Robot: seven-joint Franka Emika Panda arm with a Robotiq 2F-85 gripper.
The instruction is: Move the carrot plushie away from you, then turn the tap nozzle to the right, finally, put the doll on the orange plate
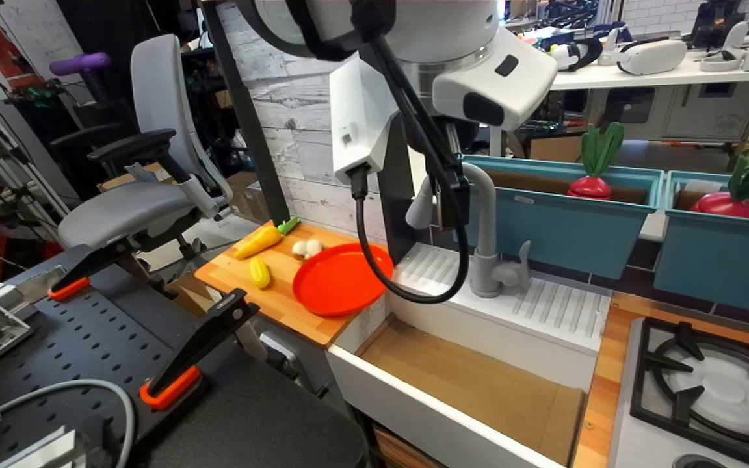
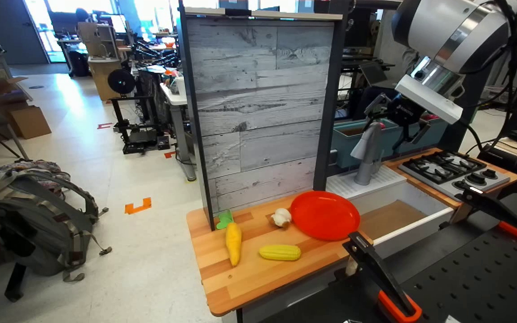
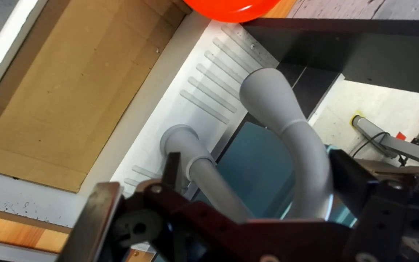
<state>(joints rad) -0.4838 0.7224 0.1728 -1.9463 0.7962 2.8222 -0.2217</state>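
Observation:
The grey tap nozzle point(image 1: 486, 214) stands behind the sink in both exterior views point(image 2: 367, 157), its arched spout pointing toward the wood-look panel. In the wrist view the spout point(image 3: 267, 96) curves up between the fingers. My gripper point(image 3: 255, 158) is open around the tap's arch; the right finger lies close against the spout, contact unclear. It also shows at the tap's top in an exterior view point(image 2: 391, 134). The carrot plushie point(image 2: 233, 244), yellow-orange with a green top, lies on the wooden counter point(image 1: 259, 242). The orange plate point(image 2: 325, 215) lies beside the sink point(image 3: 233, 9). No doll shows.
A yellow corn toy point(image 2: 280, 252) and white bulb-like toys point(image 2: 281, 217) lie near the plate. The panel point(image 2: 263, 112) rises behind the counter. Teal planters point(image 1: 563, 221) stand behind the tap. The sink point(image 1: 400, 403) and stove point(image 1: 719, 390) lie in front and beside it.

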